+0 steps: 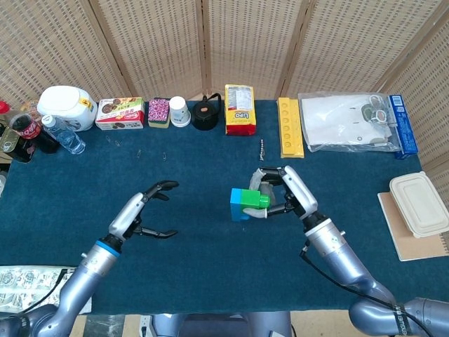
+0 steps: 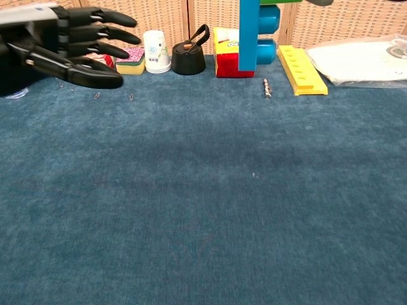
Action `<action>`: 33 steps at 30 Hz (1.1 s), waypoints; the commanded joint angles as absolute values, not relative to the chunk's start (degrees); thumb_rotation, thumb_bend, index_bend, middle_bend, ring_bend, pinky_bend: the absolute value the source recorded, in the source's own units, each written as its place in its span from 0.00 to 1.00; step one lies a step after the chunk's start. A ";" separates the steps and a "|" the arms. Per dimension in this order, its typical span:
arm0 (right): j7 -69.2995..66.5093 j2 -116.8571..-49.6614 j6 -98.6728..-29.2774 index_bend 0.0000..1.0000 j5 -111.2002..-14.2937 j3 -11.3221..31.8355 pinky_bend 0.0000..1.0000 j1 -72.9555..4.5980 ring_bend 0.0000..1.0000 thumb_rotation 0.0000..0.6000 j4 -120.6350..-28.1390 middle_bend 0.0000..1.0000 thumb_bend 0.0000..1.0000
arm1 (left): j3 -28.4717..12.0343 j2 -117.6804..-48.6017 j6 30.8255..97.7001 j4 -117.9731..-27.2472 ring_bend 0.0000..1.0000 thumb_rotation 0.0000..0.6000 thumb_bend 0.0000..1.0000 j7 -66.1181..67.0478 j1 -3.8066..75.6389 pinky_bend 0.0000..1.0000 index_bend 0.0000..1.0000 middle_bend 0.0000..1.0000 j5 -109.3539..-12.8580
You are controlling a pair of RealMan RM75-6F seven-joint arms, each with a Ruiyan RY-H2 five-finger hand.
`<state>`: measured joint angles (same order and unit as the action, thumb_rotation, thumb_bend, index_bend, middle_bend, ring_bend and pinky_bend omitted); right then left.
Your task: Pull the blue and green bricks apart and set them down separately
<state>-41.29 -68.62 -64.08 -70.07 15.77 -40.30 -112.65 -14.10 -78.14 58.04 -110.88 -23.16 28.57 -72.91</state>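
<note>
Blue brick [image 1: 239, 204] and green brick [image 1: 252, 199] joined, clasped by right hand [image 1: 289, 193], raised above mid-desk. Left hand [image 1: 142, 211] well apart to the left, fingers spread, holding nothing. Beyond, on blue desk [image 1: 189, 168]: red-yellow packet [image 1: 239, 109], black kettle [image 1: 205, 113], paper cup [image 1: 179, 111].

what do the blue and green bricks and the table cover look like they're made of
Blue brick and green brick, held joined in the right hand: likely moulded plastic, going by the solid bright colour, smooth faces and crisp edges; the blue one's round studs show in the chest view. Table cover: probably felt or short-pile fabric, matte dark blue with a fuzzy, mottled nap.
</note>
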 commanded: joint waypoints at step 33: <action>-36.89 -78.39 -66.72 0.79 -75.61 16.94 0.78 -38.03 0.77 1.00 -110.22 0.73 0.12 | -18.09 -90.31 47.73 -102.22 0.20 1.00 0.23 -39.17 39.83 0.27 0.27 0.22 -72.97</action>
